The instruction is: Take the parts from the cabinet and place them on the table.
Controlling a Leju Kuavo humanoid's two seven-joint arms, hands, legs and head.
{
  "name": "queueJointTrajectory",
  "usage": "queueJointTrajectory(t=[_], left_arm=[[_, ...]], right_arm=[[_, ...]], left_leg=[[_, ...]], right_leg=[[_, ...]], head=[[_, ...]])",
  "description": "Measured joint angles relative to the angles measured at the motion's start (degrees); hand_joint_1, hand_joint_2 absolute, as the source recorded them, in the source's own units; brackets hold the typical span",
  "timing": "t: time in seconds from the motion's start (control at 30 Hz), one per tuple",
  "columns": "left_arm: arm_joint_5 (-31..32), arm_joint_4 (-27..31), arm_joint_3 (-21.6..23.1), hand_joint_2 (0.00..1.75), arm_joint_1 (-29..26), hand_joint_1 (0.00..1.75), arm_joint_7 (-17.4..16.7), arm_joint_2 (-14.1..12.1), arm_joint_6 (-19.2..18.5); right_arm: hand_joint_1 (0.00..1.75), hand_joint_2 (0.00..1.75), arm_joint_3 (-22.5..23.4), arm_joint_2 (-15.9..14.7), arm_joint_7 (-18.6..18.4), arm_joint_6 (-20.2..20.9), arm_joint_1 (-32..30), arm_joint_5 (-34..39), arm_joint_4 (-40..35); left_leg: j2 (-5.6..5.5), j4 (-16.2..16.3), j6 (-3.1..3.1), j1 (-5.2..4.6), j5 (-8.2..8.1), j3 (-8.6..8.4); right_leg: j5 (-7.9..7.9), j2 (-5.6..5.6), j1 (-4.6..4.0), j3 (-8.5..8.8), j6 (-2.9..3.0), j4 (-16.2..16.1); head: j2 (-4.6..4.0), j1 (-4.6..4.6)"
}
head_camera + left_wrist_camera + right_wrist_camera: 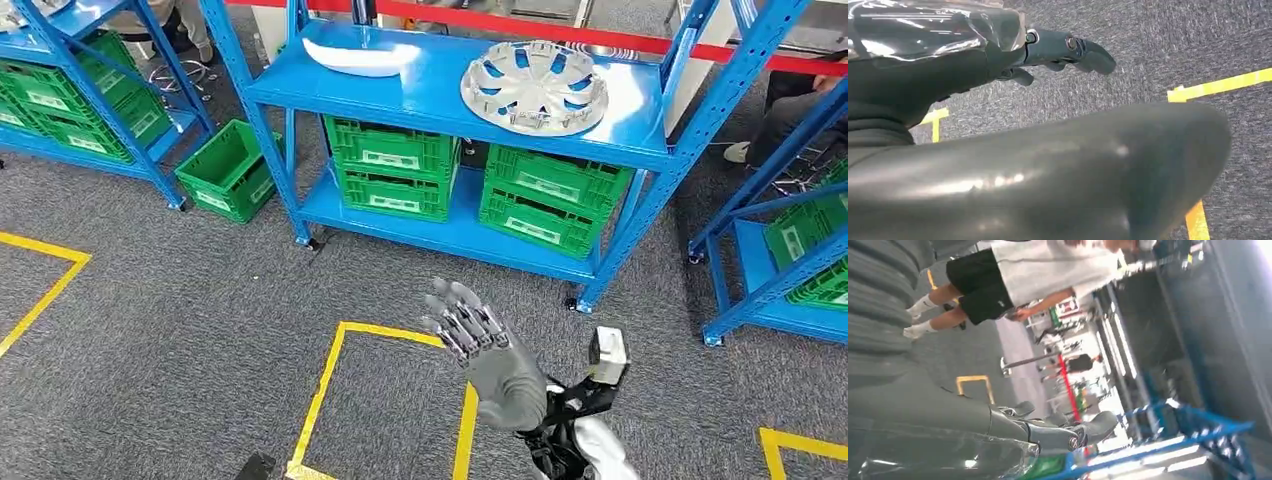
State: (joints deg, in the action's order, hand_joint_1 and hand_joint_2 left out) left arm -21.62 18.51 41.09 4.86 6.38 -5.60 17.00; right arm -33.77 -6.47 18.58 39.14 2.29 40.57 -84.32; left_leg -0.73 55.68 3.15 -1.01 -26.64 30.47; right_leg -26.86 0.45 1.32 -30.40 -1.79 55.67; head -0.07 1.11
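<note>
Right now the robot is standing short of the blue cabinet, so the step in hand is, by my reading, the reach toward the parts on its top shelf. Two parts are lying there: a silver wheel cover is sitting flat toward the right end of the shelf, near the front edge, and a white curved panel is lying toward the left end, nearer the back. They are well apart from each other.

The right hand is hovering over the floor in front of the cabinet, fingers spread and holding nothing; the right wrist view is showing the same fingers extended toward the shelf edge. The left hand is hanging low over the carpet, fingers loosely extended with nothing in them.

To do this well, the robot is probably needing to step closer first, since the shelf looks out of reach. The wheel cover is wide and flat, so a rim grip, perhaps with both hands, seems safer than a one-handed pinch.

Green crates are sitting on the lower shelf. Grey carpet with yellow tape lines is covering the floor, and a person is standing nearby.
</note>
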Motion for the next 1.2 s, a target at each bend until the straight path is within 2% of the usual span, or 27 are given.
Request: queueJointTrajectory(t=[0.03, 0.07, 0.13, 0.17, 0.2, 0.23, 0.27, 0.33, 0.4, 0.47, 0.5, 0.53, 0.6, 0.67, 0.7, 0.73, 0.77, 0.83, 0.87, 0.9, 1.0, 1.03, 1.07, 1.1, 1.13, 1.17, 1.2], left_arm=[[-0.18, 0.18, 0.0, 0.0, -0.28, 0.0, 0.31, 0.0, 0.0], [-0.46, 0.39, -0.02, 0.0, -0.41, 0.0, 0.7, 0.02, 0.02], [-0.83, 0.5, -0.11, 0.0, -0.8, 0.0, 1.38, 0.02, 0.04], [-1.07, 0.59, -0.26, 0.0, -1.18, 0.0, 1.69, 0.04, 0.09], [-1.18, 0.7, -0.35, 0.0, -1.49, 0.0, 1.95, 0.04, 0.11], [-1.2, 0.85, -0.41, 0.0, -1.9, 0.0, 2.21, 0.04, 0.11], [-1.2, 1.0, -0.44, 0.0, -2.17, 0.0, 2.36, 0.06, 0.11], [-1.2, 1.44, -0.48, 0.0, -2.51, 0.0, 2.52, 0.11, 0.09], [-1.2, 1.55, -0.55, 0.0, -2.77, 0.0, 2.6, -0.15, 0.07], [-1.2, 1.77, -0.63, 0.0, -3.26, 0.0, 2.89, -0.22, 0.02], [-1.2, 1.84, -0.7, 0.0, -3.44, 0.0, 2.93, -0.26, 0.02], [-1.22, 1.9, -0.83, 0.0, -3.53, 0.0, 2.93, -0.35, 0.09], [-1.33, 1.94, -0.94, 0.0, -3.64, 0.0, 2.93, -0.52, 0.5], [-1.71, 1.94, -1.2, 0.0, -4.0, 0.0, 2.93, -0.57, 0.79], [-1.79, 1.94, -1.33, 0.0, -4.25, 0.0, 2.93, -0.57, 1.01], [-1.86, 1.94, -1.36, 0.0, -4.44, 0.0, 2.93, -0.57, 1.18], [-1.92, 1.94, -1.4, 0.0, -4.54, 0.0, 2.93, -0.59, 1.31], [-2.23, 1.94, -1.62, 0.0, -4.57, 0.0, 2.93, -0.66, 1.59], [-2.43, 1.92, -1.84, 0.0, -4.56, 0.0, 2.91, -0.74, 1.73], [-2.54, 1.92, -1.97, 0.0, -4.54, 0.0, 2.82, -0.83, 1.86], [-3.06, 1.92, -2.25, 0.0, -4.67, 0.0, 2.34, -0.83, 2.45], [-3.06, 1.92, -2.29, 0.0, -4.61, 0.0, 2.25, -0.81, 2.43], [-3.04, 1.92, -2.29, 0.0, -4.47, 0.0, 1.95, -0.65, 2.34], [-2.91, 1.92, -2.29, 0.0, -4.19, 0.0, 1.77, -0.5, 2.16], [-2.69, 1.92, -2.27, 0.0, -3.88, 0.0, 1.55, -0.44, 1.9], [-2.32, 1.92, -2.27, 0.0, -3.54, 0.0, 1.25, -0.33, 1.68], [-2.14, 1.9, -2.25, 0.0, -3.18, 0.0, 0.85, -0.28, 1.55]], right_arm=[[0.0, 1.75, -0.15, -0.07, -0.49, 0.05, -0.05, -0.4, -0.89], [0.0, 0.0, -0.35, -0.11, -0.62, 0.31, 0.14, -0.72, -1.37], [0.0, 0.0, -0.77, -0.17, -1.16, 0.48, 0.14, -1.29, -1.91], [0.0, 0.0, -1.01, -0.24, -1.4, 0.48, -0.04, -1.45, -2.02], [0.0, 0.0, -1.25, -0.33, -1.8, 0.46, -0.08, -1.51, -2.06], [0.0, 0.0, -1.38, -0.48, -2.43, 0.27, -0.12, -1.34, -2.08], [0.0, 0.0, -1.53, -0.52, -3.12, -0.3, -0.11, -0.86, -2.34], [0.0, 0.0, -1.92, -0.55, -4.87, -1.53, -0.03, 0.1, -3.11], [0.0, 0.0, -2.43, -0.5, -6.69, -3.01, -0.04, 0.48, -3.72], [0.0, 0.0, -2.75, -0.74, -7.7, -4.07, -0.11, 0.61, -3.92], [0.0, 0.0, -2.88, -0.85, -8.04, -4.41, -0.23, 0.83, -3.92], [0.0, 0.0, -3.06, -0.9, -8.44, -4.59, -0.26, 0.96, -3.94], [0.0, 0.0, -3.34, -1.03, -9.07, -4.89, -0.3, 1.2, -4.14], [0.0, 0.0, -3.76, -1.18, -9.82, -5.05, -0.36, 1.55, -4.31], [0.0, 0.0, -3.98, -1.25, -10.36, -5.05, -0.45, 1.9, -4.31], [0.0, 0.0, -4.15, -1.27, -11.0, -5.05, -0.53, 2.58, -4.31], [0.0, 0.0, -4.33, -1.27, -11.66, -5.09, -0.52, 3.24, -4.34], [0.0, 0.0, -4.63, -1.25, -12.94, -5.31, -0.43, 4.41, -4.53], [0.0, 0.0, -4.77, -1.25, -13.86, -5.49, -0.37, 4.98, -4.71], [0.0, 0.0, -4.96, -1.27, -14.59, -5.48, -0.27, 5.49, -4.82], [0.0, 0.0, -5.25, -1.31, -15.85, -5.4, -0.2, 6.31, -5.1], [0.0, 0.0, -5.27, -1.31, -15.94, -5.38, -0.14, 6.36, -5.47], [0.0, 0.0, -5.27, -1.44, -15.96, -5.35, -0.05, 6.4, -5.74], [0.0, 0.0, -5.25, -1.44, -16.0, -5.35, 0.19, 6.38, -5.87], [0.0, 0.0, -5.14, -1.42, -16.07, -5.38, 0.24, 6.38, -5.87], [0.0, 0.0, -5.03, -1.44, -16.13, -5.38, 0.15, 6.38, -5.87], [0.0, 0.0, -4.92, -1.51, -16.2, -5.35, 0.12, 6.36, -5.87]], left_leg=[[0.16, -1.62, 0.21, 0.93, 0.96, -0.96], [0.31, -2.29, 0.64, 0.68, 1.21, -1.32], [0.44, -2.27, 0.75, 0.66, 1.27, -1.2], [0.5, -2.25, 0.74, 0.58, 1.24, -1.16], [0.51, -2.21, 0.68, 0.57, 1.18, -1.14], [0.49, -2.13, 0.56, 0.59, 1.1, -1.18], [0.4, -1.96, 0.3, 0.68, 0.92, -1.24], [0.24, -0.88, -0.44, 0.96, 0.13, -1.22], [0.25, 0.59, -1.39, 0.61, -0.94, -0.73], [0.31, 0.48, -1.55, 0.74, -0.88, -0.51], [0.32, 0.58, -1.61, 0.85, -0.94, -0.53], [0.33, 1.04, -1.97, 1.13, -1.47, -0.25], [0.5, 6.51, -2.8, 1.28, -4.68, 2.36], [0.58, 16.61, -3.27, 1.53, -8.71, 7.5], [0.6, 19.96, -3.33, 1.64, -9.29, 9.43], [0.61, 20.12, -3.26, 1.68, -8.4, 9.92], [0.62, 16.99, -3.03, 1.68, -5.91, 8.85], [0.61, 6.36, -2.31, 1.64, -0.17, 4.12], [0.58, 2.1, -1.81, 1.54, 0.91, 2.24], [0.64, 1.33, -1.65, 1.15, 0.18, 1.84], [0.57, 1.3, -1.28, 0.75, 0.26, 2.2], [0.59, 0.34, -0.84, 0.89, 0.85, 1.28], [0.67, -0.26, -0.64, 1.19, 1.23, 1.04], [0.7, -0.34, -0.27, 1.18, 1.42, 1.05], [0.7, -0.32, -0.23, 1.12, 1.44, 1.1], [0.67, -0.31, -0.2, 1.0, 1.43, 1.14], [0.65, -0.25, -0.2, 0.89, 1.42, 1.19]], right_leg=[[-0.43, -0.12, -0.06, -0.29, 0.14, 0.54], [-1.6, -0.12, -0.37, -1.3, 0.48, 2.5], [-5.23, -0.13, -0.23, -5.91, 1.2, 11.59], [-6.68, -0.14, -0.15, -8.4, 1.26, 16.23], [-7.05, -0.14, -0.11, -9.78, 0.98, 18.61], [-6.19, -0.16, 0.02, -9.94, 0.39, 18.11], [-4.25, -0.2, 0.17, -8.39, -0.4, 14.56], [0.49, -0.41, 0.48, -3.19, -1.65, 3.47], [0.65, -0.28, 0.27, -2.0, -0.43, 1.28], [0.5, -0.14, -0.15, -2.35, 0.21, 1.82], [0.54, -0.09, -0.07, -2.38, 0.37, 1.75], [0.65, -0.07, 0.58, -2.21, 0.79, 1.6], [0.53, -0.09, 0.5, -2.1, 1.33, 1.6], [0.43, -0.1, 0.37, -2.15, 1.48, 1.62], [0.42, -0.09, 0.29, -2.14, 1.49, 1.63], [0.38, -0.06, 0.26, -2.08, 1.55, 1.63], [0.34, 0.02, 0.22, -1.96, 1.57, 1.63], [0.26, 0.12, 0.16, -1.58, 1.64, 1.59], [0.26, 0.14, 0.17, -1.55, 1.64, 1.49], [0.2, 0.15, -0.52, -1.78, 1.38, 1.56], [0.49, 0.14, -0.08, -1.95, 0.46, 1.18], [0.36, 0.1, -0.32, -1.96, 0.13, 1.18], [-0.32, -0.08, -0.16, -2.73, 0.2, 2.54], [-2.06, -0.08, -0.26, -4.14, 0.64, 5.75], [-3.97, -0.08, -0.26, -6.34, 0.95, 10.26], [-5.8, -0.07, -0.26, -8.84, 1.1, 15.45], [-6.78, -0.07, -0.27, -10.83, 0.94, 19.35]], head=[[0.0, -0.13], [0.0, -0.22], [0.0, -0.31], [0.0, -0.33], [0.0, -0.35], [0.0, -0.33], [0.0, -0.33], [0.0, -0.35], [0.0, -0.35], [0.0, -0.35], [0.0, -0.33], [0.0, -0.33], [0.0, -0.15], [0.0, -0.18], [0.0, -0.15], [0.0, -0.18], [0.0, -0.15], [0.0, -0.15], [0.0, -0.2], [0.0, -0.24], [0.0, -0.2], [0.0, -0.2], [0.0, -0.28], [0.0, -0.37], [0.0, -0.42], [0.0, -0.39], [0.0, -0.39]])
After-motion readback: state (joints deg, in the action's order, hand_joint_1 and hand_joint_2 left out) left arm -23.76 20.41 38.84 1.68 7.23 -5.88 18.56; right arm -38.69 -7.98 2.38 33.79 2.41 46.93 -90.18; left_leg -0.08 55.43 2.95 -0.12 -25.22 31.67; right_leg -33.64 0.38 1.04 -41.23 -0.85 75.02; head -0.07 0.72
